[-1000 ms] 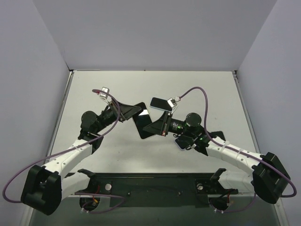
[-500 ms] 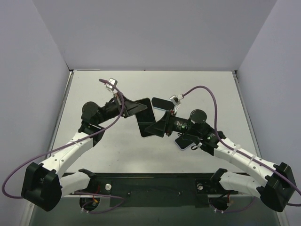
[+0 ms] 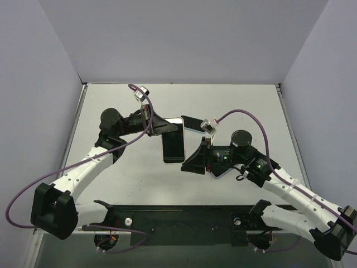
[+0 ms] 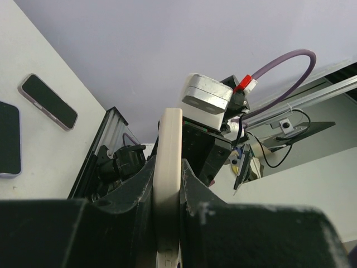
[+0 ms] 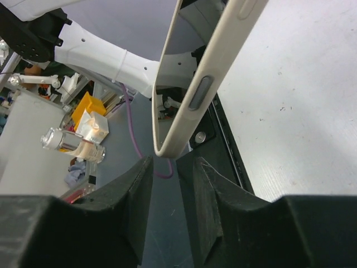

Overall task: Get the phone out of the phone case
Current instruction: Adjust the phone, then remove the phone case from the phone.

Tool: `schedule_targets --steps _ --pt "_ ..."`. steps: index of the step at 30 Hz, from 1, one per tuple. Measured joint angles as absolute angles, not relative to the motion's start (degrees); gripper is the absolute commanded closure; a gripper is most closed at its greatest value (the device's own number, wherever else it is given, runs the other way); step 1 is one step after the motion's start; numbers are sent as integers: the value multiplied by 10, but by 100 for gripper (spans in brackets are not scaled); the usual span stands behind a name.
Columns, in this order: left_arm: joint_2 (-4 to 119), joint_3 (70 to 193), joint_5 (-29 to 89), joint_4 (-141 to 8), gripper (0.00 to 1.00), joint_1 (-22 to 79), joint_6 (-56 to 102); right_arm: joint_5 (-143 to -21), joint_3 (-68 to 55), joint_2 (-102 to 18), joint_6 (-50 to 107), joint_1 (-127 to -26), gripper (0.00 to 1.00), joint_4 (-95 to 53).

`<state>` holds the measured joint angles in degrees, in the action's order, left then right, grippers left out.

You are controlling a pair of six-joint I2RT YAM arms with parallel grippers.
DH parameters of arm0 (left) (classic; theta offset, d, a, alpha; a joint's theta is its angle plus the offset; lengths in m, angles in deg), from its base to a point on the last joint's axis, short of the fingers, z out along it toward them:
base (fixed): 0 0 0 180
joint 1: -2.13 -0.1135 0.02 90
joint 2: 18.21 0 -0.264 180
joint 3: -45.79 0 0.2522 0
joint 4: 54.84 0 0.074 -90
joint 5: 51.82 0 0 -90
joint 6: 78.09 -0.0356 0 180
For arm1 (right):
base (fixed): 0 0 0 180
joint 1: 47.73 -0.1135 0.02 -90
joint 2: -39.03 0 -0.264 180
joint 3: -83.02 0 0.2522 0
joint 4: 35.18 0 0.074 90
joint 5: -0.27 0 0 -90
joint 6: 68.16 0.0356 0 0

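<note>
The phone in its cream case [image 3: 173,140] is held above the table, screen up in the top view. My left gripper [image 3: 160,128] is shut on its top left edge; in the left wrist view the cream edge [image 4: 168,184] is pinched between both jaws. My right gripper [image 3: 187,164] is open, its tips just off the case's lower right corner. In the right wrist view the case [image 5: 207,75] runs up from the gap between my fingers [image 5: 167,167], its corner at the fingertips and not pinched.
A dark phone [image 3: 192,121] lies flat behind the held one. Another phone [image 3: 221,171] lies under my right wrist. Both show at the left of the left wrist view, one [image 4: 48,101] and the other [image 4: 8,139]. Grey walls enclose the white table [image 3: 245,106].
My left gripper has swung the cased phone right and turned it square to the table. My right gripper has come off the phone and drawn back toward its lower right corner.
</note>
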<state>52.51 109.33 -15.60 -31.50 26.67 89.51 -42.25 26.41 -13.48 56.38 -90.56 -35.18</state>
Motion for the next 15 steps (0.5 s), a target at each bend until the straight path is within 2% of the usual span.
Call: schedule_targets --steps 3,4,7,11,12,13,14,15 --pt "524 1093 -164 -315 100 267 898 -416 264 -150 570 -906 64 -364" --pt "524 1093 -165 -315 100 267 897 -416 264 -154 573 -906 59 -368" --pt "522 1093 -167 -318 100 267 893 -417 264 -157 580 -906 57 -375" --pt "515 1093 -170 -325 100 267 888 -417 264 -161 591 -906 74 -395" --pt "513 1093 -171 -325 100 267 886 -416 264 -161 593 -906 83 -398" --pt "513 1093 -171 -324 100 267 886 -414 263 -163 594 -906 87 -401" --pt "513 1093 -171 -323 100 267 885 -407 263 -164 596 -907 100 -407" --pt "513 1093 -172 -320 100 265 889 -404 263 -165 595 -909 100 -412"
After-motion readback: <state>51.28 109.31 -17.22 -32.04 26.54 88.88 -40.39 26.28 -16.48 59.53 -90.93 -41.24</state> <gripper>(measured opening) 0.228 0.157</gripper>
